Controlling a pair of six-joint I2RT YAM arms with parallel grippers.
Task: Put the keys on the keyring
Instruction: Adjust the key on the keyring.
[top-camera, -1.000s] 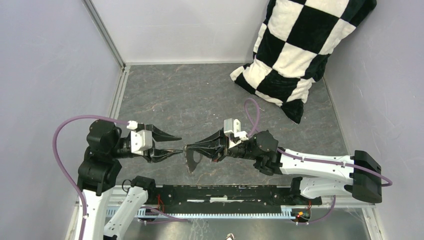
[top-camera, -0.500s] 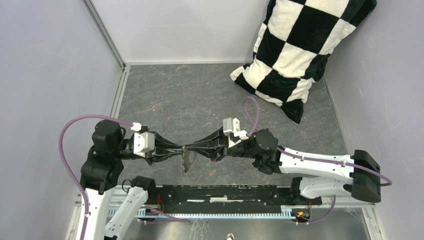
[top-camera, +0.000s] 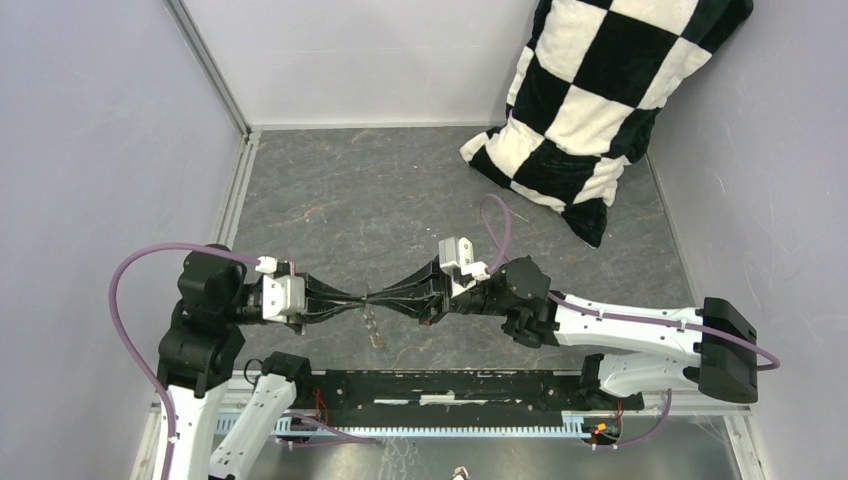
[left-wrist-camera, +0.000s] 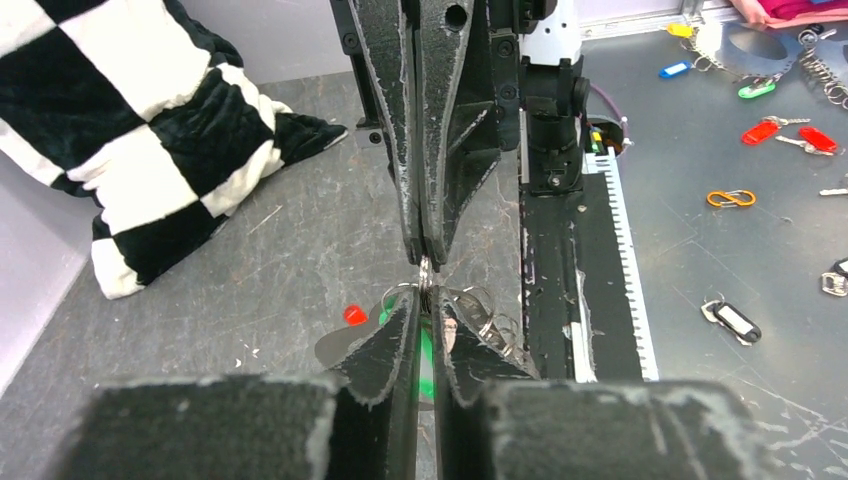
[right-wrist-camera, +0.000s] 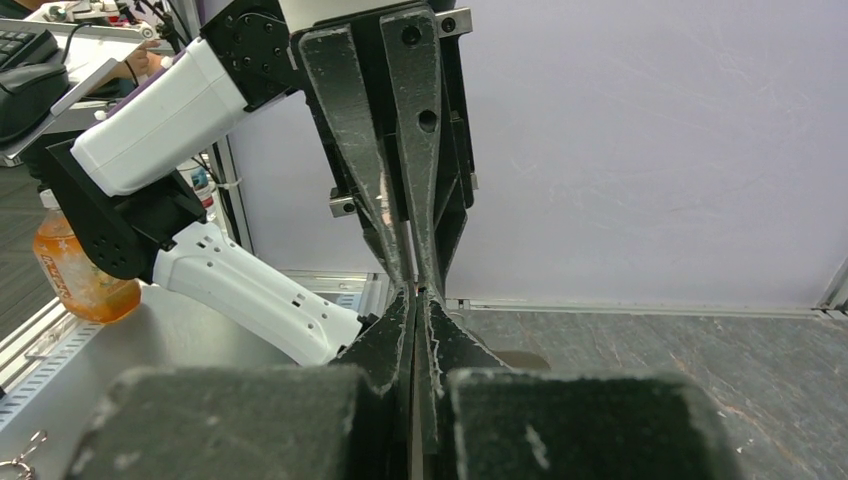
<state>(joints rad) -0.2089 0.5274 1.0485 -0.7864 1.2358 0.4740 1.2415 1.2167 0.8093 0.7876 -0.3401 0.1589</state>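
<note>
My two grippers meet tip to tip above the near middle of the grey table. The right gripper (top-camera: 376, 297) is shut on the thin metal keyring (left-wrist-camera: 425, 270). My left gripper (left-wrist-camera: 425, 303) has its jaws almost together, and its tips pinch the same ring from the other side. Small rings and chain (left-wrist-camera: 487, 322) dangle beside the tips and show from above as a hanging bundle (top-camera: 374, 328). A green key (left-wrist-camera: 426, 362) shows through the narrow gap between the left fingers. The red key's head (left-wrist-camera: 354, 315) peeks out just left of them. In the right wrist view the keyring is hidden behind the shut right gripper (right-wrist-camera: 416, 297).
A black-and-white checkered pillow (top-camera: 600, 100) leans in the far right corner. A black rail (top-camera: 450, 385) runs along the near edge between the arm bases. Beyond it lie loose key tags and rings (left-wrist-camera: 770, 130). An orange bottle (right-wrist-camera: 75, 275) stands off the table's left side.
The left gripper has stayed at the right gripper's tips, and its jaws have gone from wide open to nearly together. The hanging keyring has swung and looks narrower.
</note>
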